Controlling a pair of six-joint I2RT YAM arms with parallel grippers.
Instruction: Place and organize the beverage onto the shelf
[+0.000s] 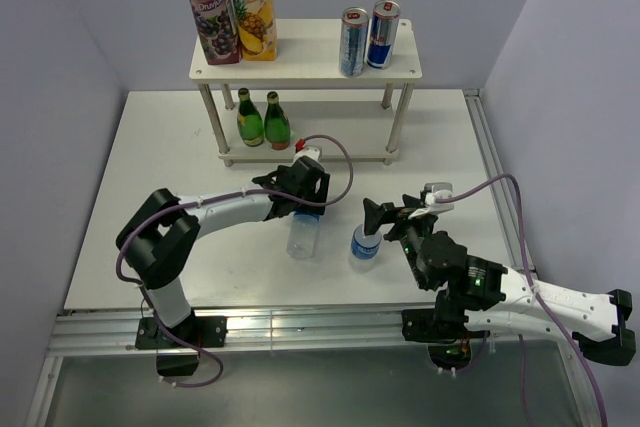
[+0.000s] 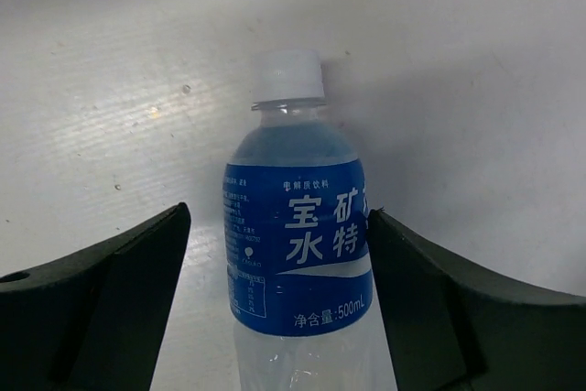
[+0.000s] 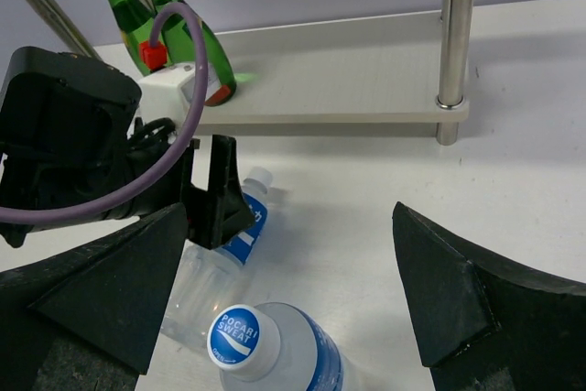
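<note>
We judge the step in hand to be the pickup of the bottle [image 2: 293, 254], which lies on its side on the counter [image 1: 180, 157], in front of the shelf [image 1: 310, 52] and apart from it. Our left tool [image 2: 277, 217] is spread astride it. One of its fingers [image 2: 119, 290] shows a gap to the label, while the other sits at the label's edge; we cannot tell whether it touches. The bottle's long axis runs from the near edge toward the shelf, with the cap [image 2: 288, 75] pointing shelfward, away from the wrist. To do this well we should centre the tool so both fingers meet the label together, squeeze across the axis around mid-body where it is stiffest, then lift and tip the bottle upright before carrying it over. Our right tool [image 3: 291, 217] is spread wide above the second bottle [image 3: 275, 354], which stands upright just beside the first.
</note>
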